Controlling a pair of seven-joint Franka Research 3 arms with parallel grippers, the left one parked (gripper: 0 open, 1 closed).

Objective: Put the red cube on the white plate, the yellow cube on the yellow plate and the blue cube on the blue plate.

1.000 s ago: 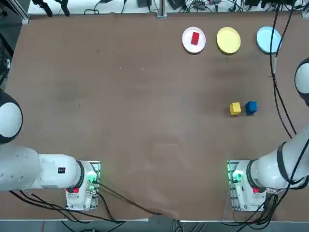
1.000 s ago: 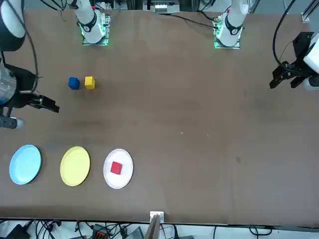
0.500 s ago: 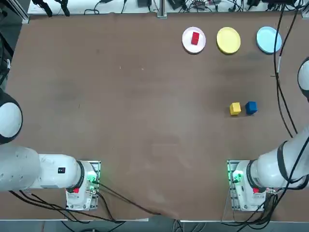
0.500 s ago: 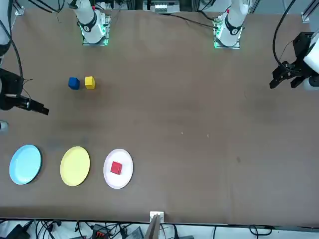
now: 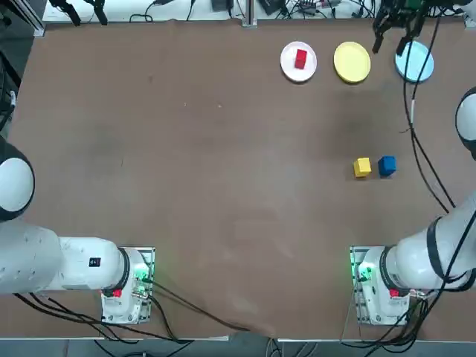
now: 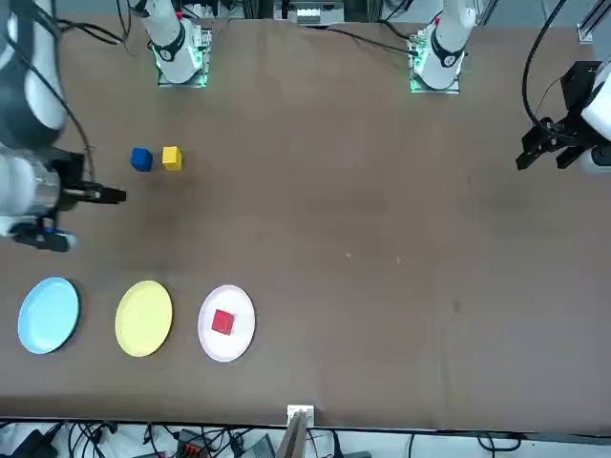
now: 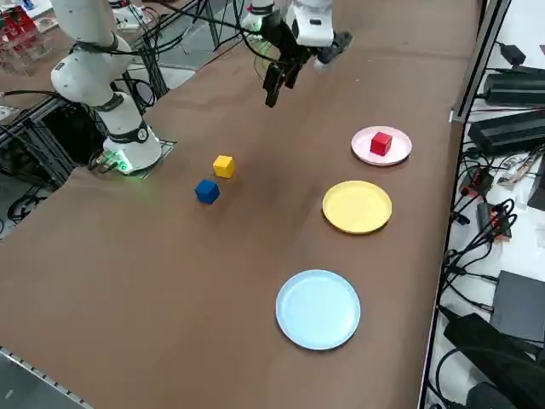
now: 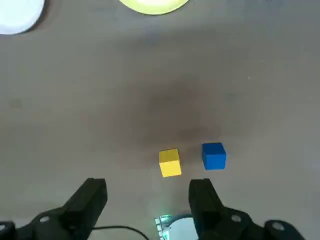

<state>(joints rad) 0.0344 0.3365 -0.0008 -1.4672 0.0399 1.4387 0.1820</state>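
The yellow cube (image 5: 362,166) and blue cube (image 5: 387,165) sit just beside each other on the bare bench (image 5: 186,163). Above them hangs the right gripper (image 8: 147,200), fingers (image 8: 90,200) wide, holding nothing. Farther off, the red cube (image 5: 300,59) rests on the white plate (image 5: 286,65), then the yellow plate (image 5: 352,62) and blue plate (image 5: 416,63).

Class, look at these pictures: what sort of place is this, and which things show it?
Probably a robotics lab: two arms bolted to a brown table, cables and power bricks along its edge, and coloured test props like the yellow cube.
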